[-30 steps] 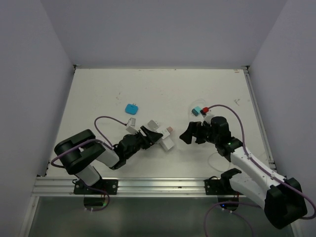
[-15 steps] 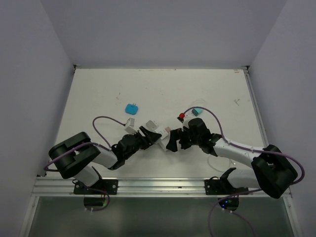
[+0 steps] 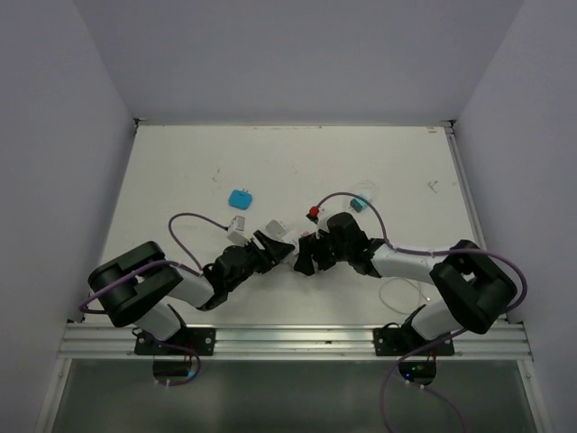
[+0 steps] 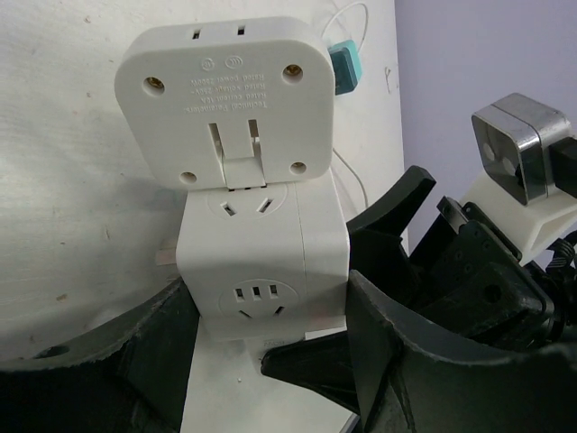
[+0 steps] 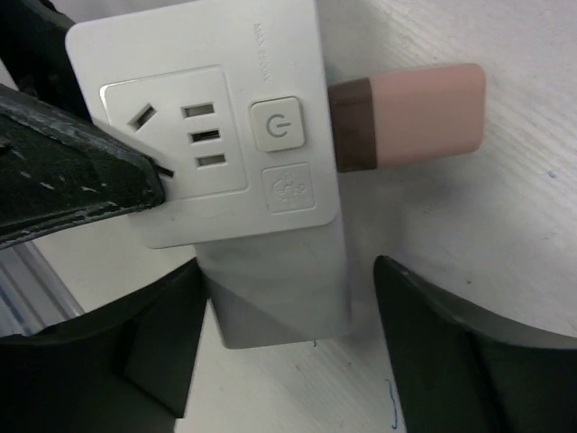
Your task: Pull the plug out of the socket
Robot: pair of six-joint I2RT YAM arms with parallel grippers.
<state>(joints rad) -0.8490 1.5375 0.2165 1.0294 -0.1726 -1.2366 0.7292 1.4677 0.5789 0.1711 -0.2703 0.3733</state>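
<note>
The top camera sits high up, behind the left arm [image 3: 162,284] and the right arm [image 3: 424,266]. It looks down on the whole tabletop [image 3: 180,162] from far away. Each wrist camera rides on its arm and looks from very close. Both see the socket [image 4: 261,262], one from each side. The top view shows that same spot in its middle, very small.

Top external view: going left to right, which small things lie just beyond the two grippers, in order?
Blue square piece → white block → red cable connector → teal piece. A small white piece straight below the blue one is omitted.
</note>
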